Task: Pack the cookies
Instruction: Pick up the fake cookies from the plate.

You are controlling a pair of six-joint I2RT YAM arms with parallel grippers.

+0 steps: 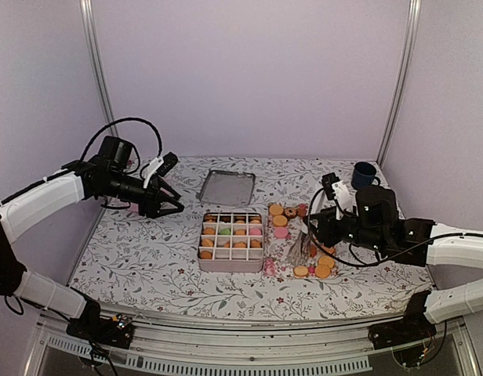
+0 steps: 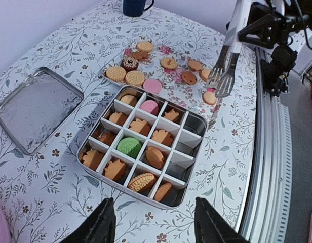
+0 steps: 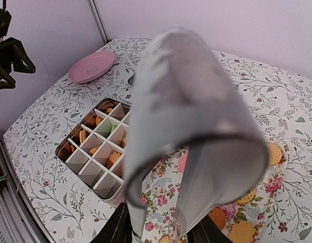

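Note:
Cookies [image 2: 141, 126] lie in most cells of a divided metal tin [image 2: 195, 121], mostly orange, with one green [image 2: 129, 147] and one pink. More loose cookies [image 1: 280, 221] are spread on a floral mat [image 1: 286, 252] to the right of the tin [image 1: 230, 265]. My right gripper [image 1: 320, 225] is shut on metal tongs [image 1: 298, 246], whose tips [image 2: 220, 85] hang over the mat with nothing between them. In the right wrist view the tongs [image 3: 196, 126] are blurred and hide much of the mat. My left gripper [image 2: 156, 223] hovers open and empty, left of the tin.
The tin's lid [image 1: 226, 186] lies flat behind the tin. A dark blue mug [image 1: 364, 174] stands at the back right. A pink plate [image 3: 91, 67] sits at the far left by the wall. The table's near rail [image 2: 270, 167] runs beside the tin.

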